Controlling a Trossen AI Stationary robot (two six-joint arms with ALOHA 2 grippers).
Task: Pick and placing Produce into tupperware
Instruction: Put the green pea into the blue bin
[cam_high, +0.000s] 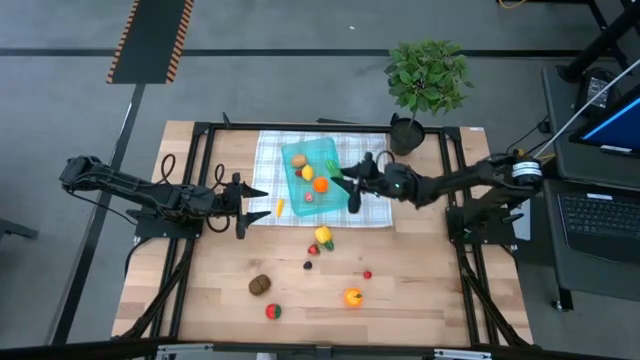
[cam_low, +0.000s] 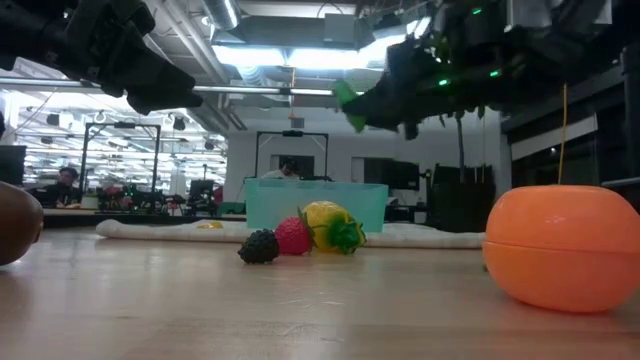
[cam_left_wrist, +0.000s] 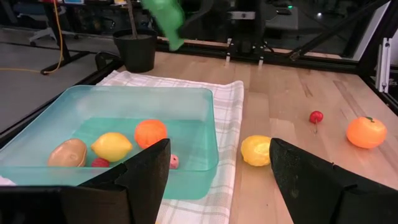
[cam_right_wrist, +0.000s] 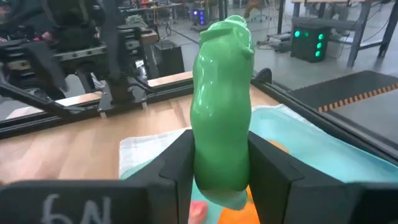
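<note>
The teal tupperware (cam_high: 313, 172) stands on a white-green checked cloth (cam_high: 270, 160). It holds a potato (cam_left_wrist: 68, 152), a lemon (cam_left_wrist: 112, 146), an orange (cam_left_wrist: 150, 132) and small red pieces. My right gripper (cam_high: 347, 182) is shut on a green cucumber (cam_right_wrist: 222, 93) above the container's right rim. My left gripper (cam_high: 245, 205) is open and empty, left of the container, over the cloth's left edge. A small carrot (cam_high: 280, 206) lies on the cloth. A yellow fruit (cam_high: 322, 236), berries (cam_high: 311, 256), a cherry (cam_high: 367, 273), an orange (cam_high: 352, 297), a kiwi (cam_high: 260, 285) and a strawberry (cam_high: 272, 311) lie on the wood. My right gripper pinches the cucumber's lower part (cam_right_wrist: 221, 165) between its two fingers (cam_right_wrist: 178, 168), one on each side. The arm comes from the table's right. The cucumber reaches out well past the fingertips and is lifted clear, above the container (cam_low: 315, 203).
A potted plant (cam_high: 425, 80) stands at the cloth's far right corner. Black frame rails (cam_high: 200, 190) run along the table's left, right and far sides. The loose fruit lies scattered on the near half of the table.
</note>
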